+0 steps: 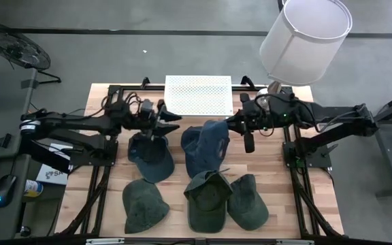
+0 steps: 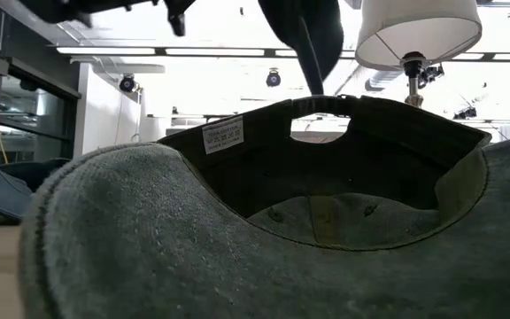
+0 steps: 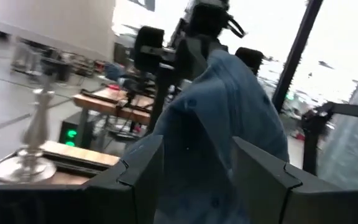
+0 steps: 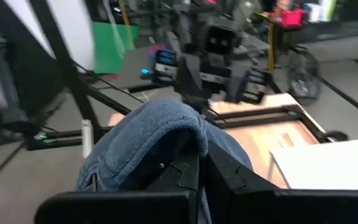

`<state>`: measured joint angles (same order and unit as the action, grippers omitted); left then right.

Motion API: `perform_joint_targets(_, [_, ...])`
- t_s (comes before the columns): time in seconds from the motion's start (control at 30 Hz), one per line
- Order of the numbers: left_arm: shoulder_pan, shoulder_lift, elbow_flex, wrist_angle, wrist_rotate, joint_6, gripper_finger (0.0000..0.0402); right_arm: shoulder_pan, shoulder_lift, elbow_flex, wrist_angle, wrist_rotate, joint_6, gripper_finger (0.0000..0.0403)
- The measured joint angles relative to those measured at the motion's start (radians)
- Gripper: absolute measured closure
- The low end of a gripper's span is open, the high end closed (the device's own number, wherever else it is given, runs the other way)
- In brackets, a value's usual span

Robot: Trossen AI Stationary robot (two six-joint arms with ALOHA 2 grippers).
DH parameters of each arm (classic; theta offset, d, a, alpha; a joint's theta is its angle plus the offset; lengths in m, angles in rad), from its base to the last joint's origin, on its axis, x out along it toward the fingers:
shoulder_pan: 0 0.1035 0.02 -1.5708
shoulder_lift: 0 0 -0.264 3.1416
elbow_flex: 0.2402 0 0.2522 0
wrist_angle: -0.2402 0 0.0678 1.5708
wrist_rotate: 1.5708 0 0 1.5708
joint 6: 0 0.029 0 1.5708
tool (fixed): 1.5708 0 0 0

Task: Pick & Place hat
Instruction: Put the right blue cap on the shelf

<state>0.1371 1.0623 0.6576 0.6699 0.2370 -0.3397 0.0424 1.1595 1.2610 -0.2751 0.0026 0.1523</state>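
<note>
Left arm: extended over the rear left part of the table. The left pincer hangs above a dark blue cap that lies on the table. In the left wrist view its two fingers stand apart with nothing between them, so the pincer is released.

Centre, rear: a white perforated board lies flat at the back edge of the table, between the two arms.

Centre: a blue cap is lifted off the table and hangs down from the right pincer. In the right wrist view the fingers are clenched on the cap fabric, which bunches over them. In the left wrist view the same cap hangs straight ahead of the left pincer.

Front row, left to right: three dark green caps lie on the table; the left green cap apart, the middle green cap touching the right green cap. In the low view one green cap fills the foreground with its opening toward the camera.

Right arm: reaches in from the right side of the table, passing beneath a white lamp at the rear right corner
</note>
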Motion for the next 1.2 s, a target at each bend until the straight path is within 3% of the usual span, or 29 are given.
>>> perform_joint_targets(0.27, [0.000, 0.118, 0.130, -0.027, 0.177, -0.003, 0.0220, -0.060, -0.003, 0.000, 0.039, -0.127, -0.015, 0.0403])
perform_joint_targets(0.43, [0.000, 0.140, 0.180, -0.053, 0.273, 0.075, 0.0220, -0.111, -0.003, 0.000, 0.047, -0.185, -0.018, 0.0403])
perform_joint_targets(0.6, [0.000, 0.142, 0.214, -0.165, 0.234, 0.174, 0.0220, -0.151, -0.002, 0.000, 0.064, -0.220, 0.004, 0.0403])
perform_joint_targets(0.77, [0.000, 0.142, 0.247, -0.233, 0.149, 0.175, 0.0205, -0.163, 0.000, 0.000, 0.063, -0.214, 0.004, 0.0403])
perform_joint_targets(1.07, [0.000, 0.141, 0.253, -0.232, 0.121, -0.052, 0.0133, -0.169, 0.000, 0.000, 0.062, -0.182, -0.022, 0.0403])
perform_joint_targets(1.2, [0.000, 0.147, 0.253, -0.233, 0.092, -0.161, 0.0120, -0.169, 0.000, 0.000, 0.055, -0.169, -0.041, 0.0403])
